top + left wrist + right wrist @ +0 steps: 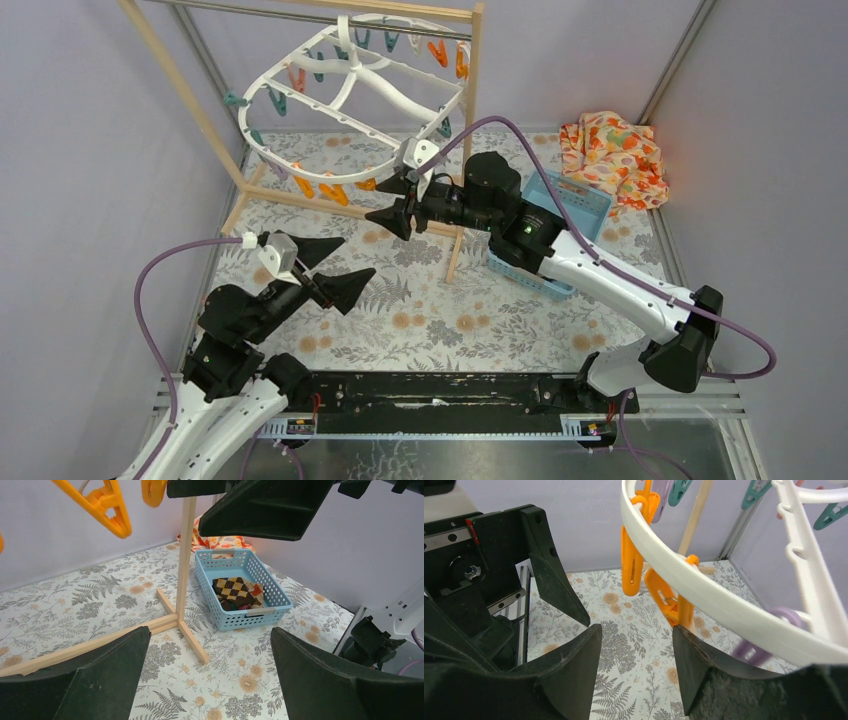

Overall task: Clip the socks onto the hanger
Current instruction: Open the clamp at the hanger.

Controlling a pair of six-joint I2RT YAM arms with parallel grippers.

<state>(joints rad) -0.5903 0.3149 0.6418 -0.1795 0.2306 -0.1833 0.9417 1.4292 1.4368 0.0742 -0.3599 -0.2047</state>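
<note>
The white oval hanger [350, 85] hangs tilted from the wooden rail rack, with teal, orange and purple pegs dangling. Its rim [704, 592] and orange pegs [631, 562] fill the right wrist view. My right gripper [398, 200] is open and empty, just below the hanger's near rim beside the orange pegs. My left gripper [335, 265] is open and empty, held above the mat at the left. The dark brown checked sock [235, 591] lies in the blue basket [280, 596] with other socks. The magenta striped sock is not clearly visible.
The wooden rack's upright post [465, 150] and floor bars [187, 630] stand to the left of the basket [590, 205]. An orange floral cloth [612, 150] lies at the back right. The floral mat [440, 320] covers the table.
</note>
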